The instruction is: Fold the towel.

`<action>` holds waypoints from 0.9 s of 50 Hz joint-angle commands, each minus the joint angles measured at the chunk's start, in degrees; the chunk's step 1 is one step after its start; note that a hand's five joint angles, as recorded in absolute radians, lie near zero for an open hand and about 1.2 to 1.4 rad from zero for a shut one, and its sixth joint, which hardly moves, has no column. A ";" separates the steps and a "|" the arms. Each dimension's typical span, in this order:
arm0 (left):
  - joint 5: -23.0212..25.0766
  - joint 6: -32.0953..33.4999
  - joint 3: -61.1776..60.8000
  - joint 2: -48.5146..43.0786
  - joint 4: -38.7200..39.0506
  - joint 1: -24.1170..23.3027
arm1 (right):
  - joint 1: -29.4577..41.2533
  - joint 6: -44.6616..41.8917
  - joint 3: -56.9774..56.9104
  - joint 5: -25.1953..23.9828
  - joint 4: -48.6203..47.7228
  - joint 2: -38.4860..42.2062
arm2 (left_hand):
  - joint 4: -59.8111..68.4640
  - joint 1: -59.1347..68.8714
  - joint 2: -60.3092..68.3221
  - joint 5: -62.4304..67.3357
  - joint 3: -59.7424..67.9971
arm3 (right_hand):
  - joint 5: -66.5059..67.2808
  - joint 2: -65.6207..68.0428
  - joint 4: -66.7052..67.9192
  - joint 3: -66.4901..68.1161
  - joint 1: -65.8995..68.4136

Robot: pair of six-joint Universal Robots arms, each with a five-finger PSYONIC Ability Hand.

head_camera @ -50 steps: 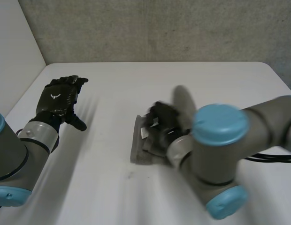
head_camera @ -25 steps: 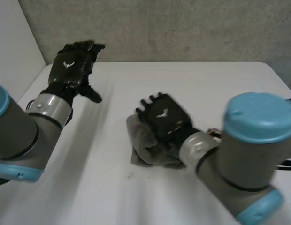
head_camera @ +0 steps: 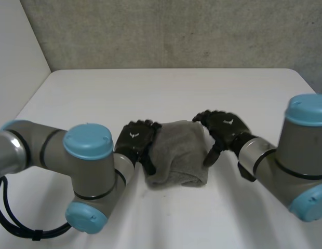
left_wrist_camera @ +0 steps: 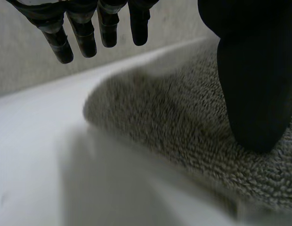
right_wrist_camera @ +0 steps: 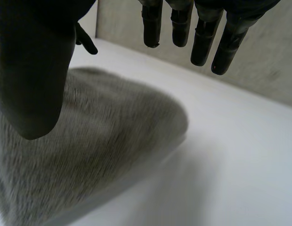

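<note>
Left hand: Your left hand [head_camera: 136, 144] is lying open against the towel's left edge. Its fingers [left_wrist_camera: 85, 40] are hanging straight and gripping nothing, and the thumb [left_wrist_camera: 256, 94] is seemingly resting on the pile.
Right hand: Your right hand [head_camera: 225, 126] is spreading open at the towel's right edge, with fingers relaxed above the cloth and the thumb pointing down beside it. It is holding nothing.
Towel: The grey towel [head_camera: 176, 151] is sitting as a thick folded bundle between the hands, mid-table and somewhat nearer the near edge of the table [head_camera: 150, 93].
Why so: You are probably bracketing the bundle from both sides to square it or flatten the fold.
Hard to make out: The layers are covering one another, so you are not seeing how many folds there are or whether the edges line up. Whether the left thumb is truly pressing is unclear.
</note>
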 commanded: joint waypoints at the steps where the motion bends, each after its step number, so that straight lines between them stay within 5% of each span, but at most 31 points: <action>1: -1.05 0.52 0.18 -2.46 -0.12 0.20 | 1.70 0.35 -4.98 0.34 0.57 8.96 | 0.69 0.20 0.68 -1.51 0.70 | -3.56 -4.27 -5.06 -4.07 -3.44; 13: -0.97 0.52 0.70 2.88 -1.26 0.38 | 2.05 -3.78 -7.10 3.94 4.36 6.69 | 0.47 -0.02 0.47 -1.72 0.48 | -3.56 -4.27 -5.06 -4.07 -3.44; 23: -1.23 0.17 5.71 20.22 -9.53 1.70 | 0.47 -2.99 -9.38 4.73 5.67 -13.62 | 0.52 0.03 0.52 -1.67 0.53 | -3.56 -4.27 -5.06 -4.07 -3.44; 28: -1.58 -0.53 9.93 27.25 -19.11 6.62 | -5.23 -3.34 -13.15 10.61 13.56 -21.08 | 0.52 0.03 0.52 -1.67 0.53 | -3.56 -4.27 -5.06 -4.07 -3.44; 33: -2.20 -1.85 13.09 31.11 -29.37 9.69 | -7.96 -3.17 -15.18 11.06 18.23 -21.70 | 0.47 -0.02 0.47 -1.72 0.48 | -3.56 -4.27 -5.06 -4.07 -3.44; 45: -2.20 -1.67 13.80 31.47 -33.35 9.70 | -9.11 -3.17 -15.19 11.24 19.30 -22.41 | 0.47 -0.02 0.47 -1.72 0.48 | -3.56 -4.27 -5.06 -4.07 -3.44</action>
